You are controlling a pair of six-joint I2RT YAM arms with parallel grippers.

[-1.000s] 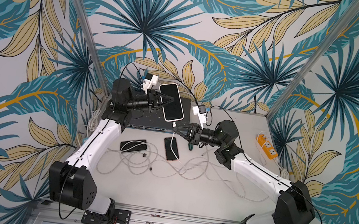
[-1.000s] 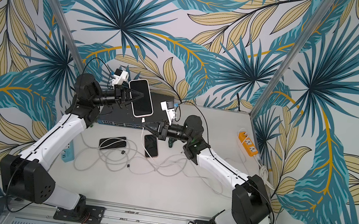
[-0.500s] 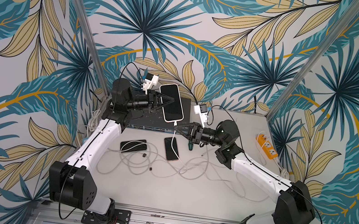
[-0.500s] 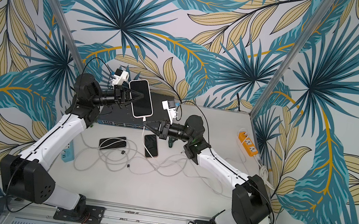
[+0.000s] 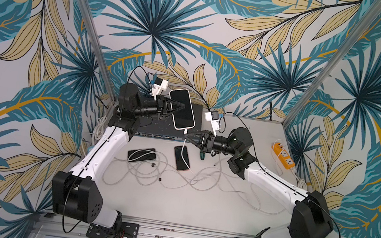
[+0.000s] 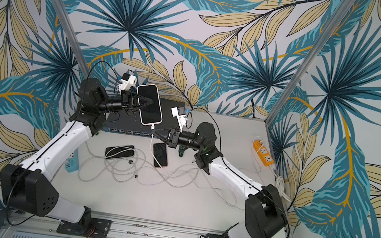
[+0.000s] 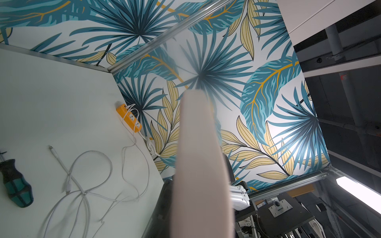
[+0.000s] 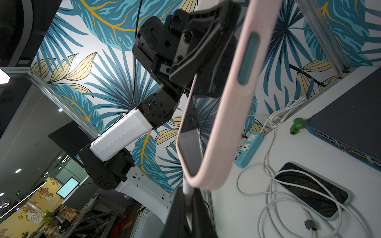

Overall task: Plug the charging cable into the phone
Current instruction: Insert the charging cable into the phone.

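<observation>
My left gripper (image 5: 181,106) (image 6: 149,101) is shut on a phone (image 5: 182,110) (image 6: 150,105) (image 8: 237,99) in a pink case. It holds the phone raised over the back of the table, the dark screen facing up. In the left wrist view the phone's pink edge (image 7: 200,164) fills the middle. My right gripper (image 5: 187,137) (image 6: 155,132) (image 8: 188,206) is shut on the white charging cable (image 5: 185,132) (image 6: 152,127) (image 8: 187,188) just under the phone's bottom end. The plug touches that end; how deep it sits is hidden.
Two other phones (image 5: 141,154) (image 5: 182,158) lie among loose white cables (image 5: 164,174) mid-table. A black network switch (image 5: 157,131) stands at the back. There is an orange power strip (image 5: 284,155) at the right edge, a blue one (image 6: 71,163) at the left, and a green screwdriver (image 7: 14,185).
My right gripper has hardly moved and is still just beneath the phone's bottom end. The left arm and the phone have stayed still.
</observation>
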